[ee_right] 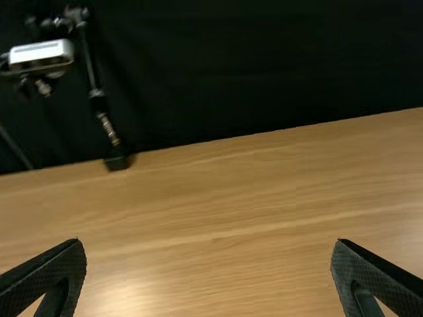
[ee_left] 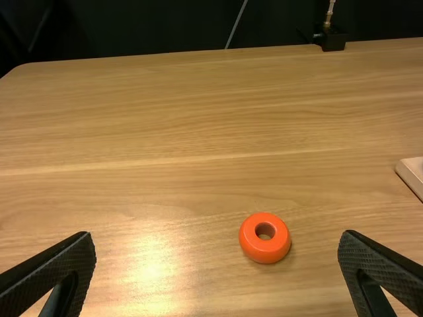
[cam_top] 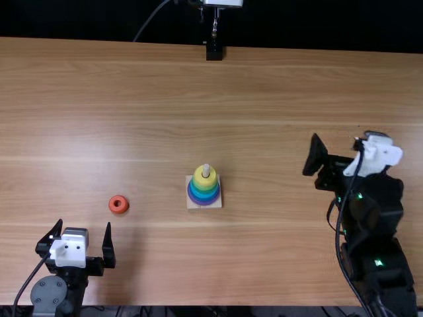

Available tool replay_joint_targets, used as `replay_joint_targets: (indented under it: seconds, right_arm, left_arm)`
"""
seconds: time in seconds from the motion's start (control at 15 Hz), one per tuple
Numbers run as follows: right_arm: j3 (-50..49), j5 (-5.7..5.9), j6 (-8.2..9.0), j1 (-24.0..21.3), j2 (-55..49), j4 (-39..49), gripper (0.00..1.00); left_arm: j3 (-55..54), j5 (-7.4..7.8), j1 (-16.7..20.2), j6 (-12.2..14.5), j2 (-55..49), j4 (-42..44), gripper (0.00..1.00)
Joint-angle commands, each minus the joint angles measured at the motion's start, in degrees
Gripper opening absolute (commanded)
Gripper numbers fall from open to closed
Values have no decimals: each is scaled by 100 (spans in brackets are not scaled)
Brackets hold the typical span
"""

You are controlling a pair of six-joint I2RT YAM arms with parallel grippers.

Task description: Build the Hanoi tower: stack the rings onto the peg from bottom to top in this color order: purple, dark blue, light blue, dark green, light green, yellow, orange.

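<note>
The left end effector [cam_top: 84, 223] is held wide open over the near left part of the desk [cam_top: 264, 86], with nothing gripped between its two fingers. The right end effector [cam_top: 344, 135] is also spread wide, with nothing grasped; it is held above the right side of the desk, well apart from the rings.

Near the left end effector, a little beyond its fingers and untouched by them, the orange ring [cam_top: 119, 205] is seen lying flat on the desk, its hole facing up. In the left wrist view it is seen farther off between the two fingers, nearer to the right-hand one.

Farther out, near the middle of the desk, the square wooden base [cam_top: 192, 204] is seen with the upright peg [cam_top: 206, 170]. On the peg a tapering stack is carried: the purple ring [cam_top: 204, 202] is placed lowest, blue and green rings are layered above it, and the yellow ring [cam_top: 205, 178] is set on top. The tip of the peg is left exposed above the yellow ring. The orange ring is placed to the left of the base, well apart from it.

At the far edge of the desk, a black mount [cam_top: 214, 51] is seen, with a dark cloth [ee_right: 264, 72] behind it.
</note>
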Motion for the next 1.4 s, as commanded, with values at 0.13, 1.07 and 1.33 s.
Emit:
replay_joint_targets:
  seconds: [0.13, 1.07, 1.33]
  right_arm:
    - [-939, -43, -290, -121, -1076, 425, 100]
    - [-4498, -602, -849, -657, -4750, 1131, 100]
    - [-4586, -602, -838, -631, -5101, 393, 100]
  left_arm:
    - [-604, 12, -17, 61, -69, -461, 100]
    - [-604, 12, -17, 61, -69, -451, 100]
    - [-604, 12, -8, 61, -69, -461, 100]
